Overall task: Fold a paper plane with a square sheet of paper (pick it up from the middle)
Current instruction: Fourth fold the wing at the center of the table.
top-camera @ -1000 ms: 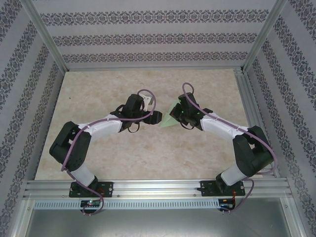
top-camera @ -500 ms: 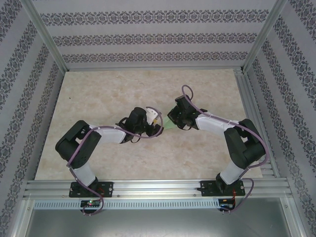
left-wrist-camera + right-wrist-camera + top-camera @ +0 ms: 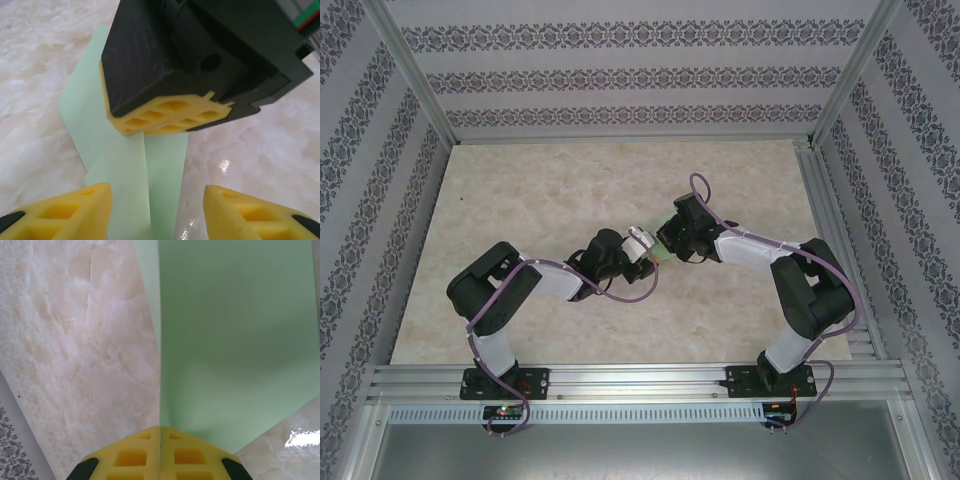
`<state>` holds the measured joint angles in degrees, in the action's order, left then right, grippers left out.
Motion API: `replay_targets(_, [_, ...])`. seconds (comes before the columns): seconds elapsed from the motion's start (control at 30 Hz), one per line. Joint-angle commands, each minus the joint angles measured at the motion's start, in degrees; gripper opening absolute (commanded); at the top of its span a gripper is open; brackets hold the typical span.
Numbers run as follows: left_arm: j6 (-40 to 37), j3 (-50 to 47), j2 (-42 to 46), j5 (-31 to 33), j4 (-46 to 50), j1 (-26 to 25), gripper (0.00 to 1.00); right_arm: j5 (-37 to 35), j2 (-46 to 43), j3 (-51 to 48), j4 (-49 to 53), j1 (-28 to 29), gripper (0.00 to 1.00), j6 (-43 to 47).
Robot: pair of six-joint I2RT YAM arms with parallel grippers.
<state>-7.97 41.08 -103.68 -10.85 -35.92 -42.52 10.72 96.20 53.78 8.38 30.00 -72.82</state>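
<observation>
Paper plane (image 3: 125, 170), smooth mint-green and sharply creased, sits clamped in the right gripper (image 3: 160, 442); the left gripper (image 3: 157, 212), yellow honeycombed fingers (image 3: 65, 210) apart, flanks it.

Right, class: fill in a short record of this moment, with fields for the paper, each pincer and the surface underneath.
paper: folded paper, pale green, with a crease running along it
right pincer: shut on one end of the folded paper
left pincer: open, its fingers apart on either side of the paper's other end, not gripping
surface: pale marbled table
</observation>
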Motion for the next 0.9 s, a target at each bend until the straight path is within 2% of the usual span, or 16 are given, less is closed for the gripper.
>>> replay_targets(0.0, [-2.8,-0.7,-2.2,1.5,-5.7,-0.6,0.51,1.2,0.9,1.0,-1.3,0.2,0.03,-1.2])
replay_targets(0.37, [-1.5,-1.1,-5.2,3.2,-9.7,-0.6,0.36,2.5,1.7,1.1,-1.4,0.0,0.03,-1.7])
replay_targets(0.7, [-1.1,-1.0,-7.0,5.7,-12.5,-0.6,0.31,5.5,2.1,0.7,-3.0,-0.4,0.06,-3.7])
replay_targets(0.8, [-1.0,-0.9,-6.9,5.3,-12.7,-0.6,0.25,6.0,2.1,0.5,-3.0,-0.5,0.07,-3.9])
replay_targets(0.87, [-0.7,-1.0,-6.9,5.2,-13.0,-0.6,0.18,6.1,2.0,0.4,-3.0,-0.9,0.12,-3.7])
